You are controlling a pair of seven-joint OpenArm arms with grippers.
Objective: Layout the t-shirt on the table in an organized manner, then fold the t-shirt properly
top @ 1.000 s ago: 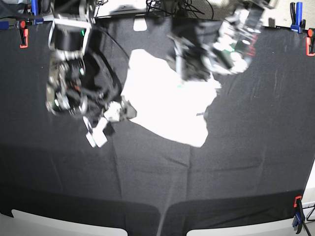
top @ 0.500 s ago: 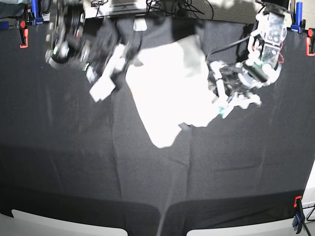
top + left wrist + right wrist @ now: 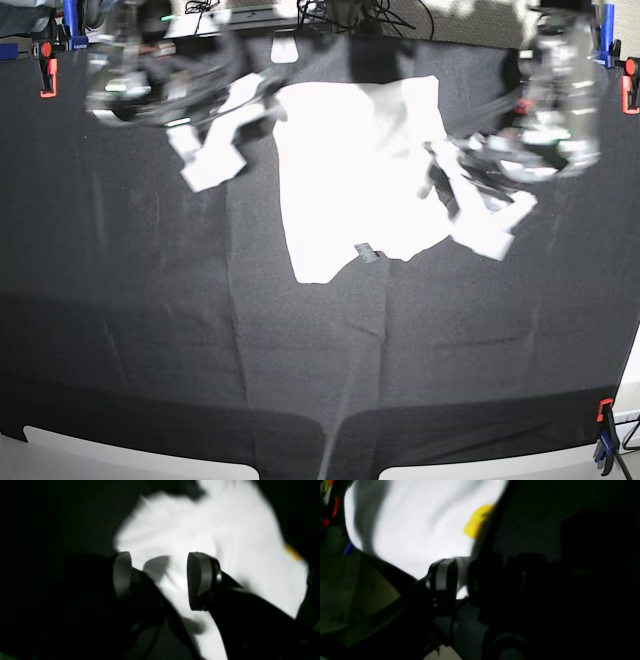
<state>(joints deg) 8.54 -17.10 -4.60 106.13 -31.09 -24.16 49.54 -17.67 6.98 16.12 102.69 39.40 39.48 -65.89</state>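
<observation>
The t-shirt point(image 3: 355, 175) lies white side up on the table point(image 3: 150, 330), in the upper middle of the black cloth toward twelve o'clock, spread into a rough slab but still skewed, with a small grey tag point(image 3: 367, 253) poking from its six o'clock hem. This looks like the laying-out step, not the folding: the outline is uneven and no sleeve is plainly squared. At the shirt's nine to ten o'clock edge the right gripper point(image 3: 215, 150) hovers, blurred; at its three to four o'clock edge sits the left gripper point(image 3: 480, 210), equally smeared. The next move probably calls for each arm to draw back and leave the cloth lying as it is. The base view gives the whole layout but cannot show the jaws. The left wrist view does: the left gripper's fingers point(image 3: 197, 580) stand well apart with white cloth seen between them, nothing pinched. The right wrist view shows one dark finger point(image 3: 443, 575) against the shirt's edge, beside a yellow print patch point(image 3: 477, 520) that the base view hides; its partner is lost in darkness, though the jaws seem parted and empty.
</observation>
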